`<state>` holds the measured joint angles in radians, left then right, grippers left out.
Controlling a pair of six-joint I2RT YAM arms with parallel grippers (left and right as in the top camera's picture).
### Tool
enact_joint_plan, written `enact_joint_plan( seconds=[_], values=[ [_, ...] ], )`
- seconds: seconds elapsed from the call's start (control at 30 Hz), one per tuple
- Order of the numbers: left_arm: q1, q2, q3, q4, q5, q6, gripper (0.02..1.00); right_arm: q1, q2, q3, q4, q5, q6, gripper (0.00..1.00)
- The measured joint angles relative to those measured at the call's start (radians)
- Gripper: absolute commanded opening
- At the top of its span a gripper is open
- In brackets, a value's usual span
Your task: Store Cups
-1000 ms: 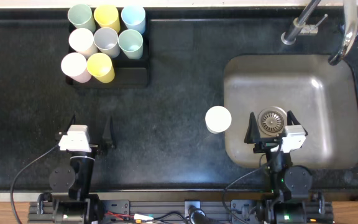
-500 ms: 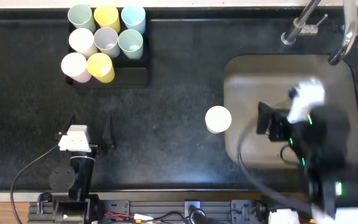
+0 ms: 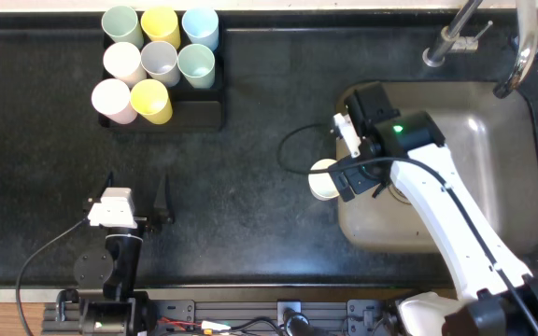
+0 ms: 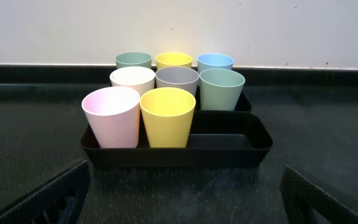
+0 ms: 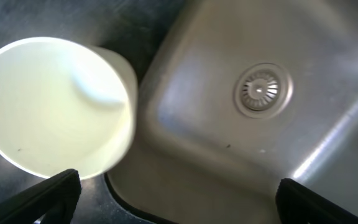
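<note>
one white cup (image 5: 55,106) stands on the counter (image 3: 250,187) just beside the sink's (image 5: 229,155) left rim. the right gripper (image 5: 179,202) hangs over it, fingers wide apart, the cup off toward one finger. closing like this could knock it over the rim into the sink.

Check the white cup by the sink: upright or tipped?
Upright. The cup stands on the counter, mouth up; the right wrist view looks down into it.
</note>
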<state>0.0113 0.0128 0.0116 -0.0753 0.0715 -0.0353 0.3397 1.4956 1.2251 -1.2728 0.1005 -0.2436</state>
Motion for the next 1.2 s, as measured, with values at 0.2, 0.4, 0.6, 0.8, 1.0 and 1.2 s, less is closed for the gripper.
enact_joint_plan(
  seconds=[0.2,0.4,0.6,0.8,1.0,1.2],
  values=[
    [0.000,0.000,0.000,0.000,0.000,0.000,0.998,0.000,0.019,0.000,0.029,-0.035,-0.047,0.998],
    [0.000,0.000,0.000,0.000,0.000,0.000,0.998,-0.034,0.024,0.000,0.055,-0.093,-0.067,0.998],
    [0.000,0.000,0.000,0.000,0.000,0.000,0.998,-0.079,0.074,0.001,0.068,-0.121,-0.073,0.998],
    [0.000,0.000,0.000,0.000,0.000,0.000,0.998,-0.084,0.143,0.060,0.068,-0.129,-0.076,0.998],
    [0.000,0.000,0.000,0.000,0.000,0.000,0.998,-0.084,0.187,0.104,0.068,-0.130,-0.082,0.996],
    [0.000,0.000,0.000,0.000,0.000,0.000,0.998,-0.084,0.205,0.105,0.051,-0.143,-0.090,0.998]
  ],
)
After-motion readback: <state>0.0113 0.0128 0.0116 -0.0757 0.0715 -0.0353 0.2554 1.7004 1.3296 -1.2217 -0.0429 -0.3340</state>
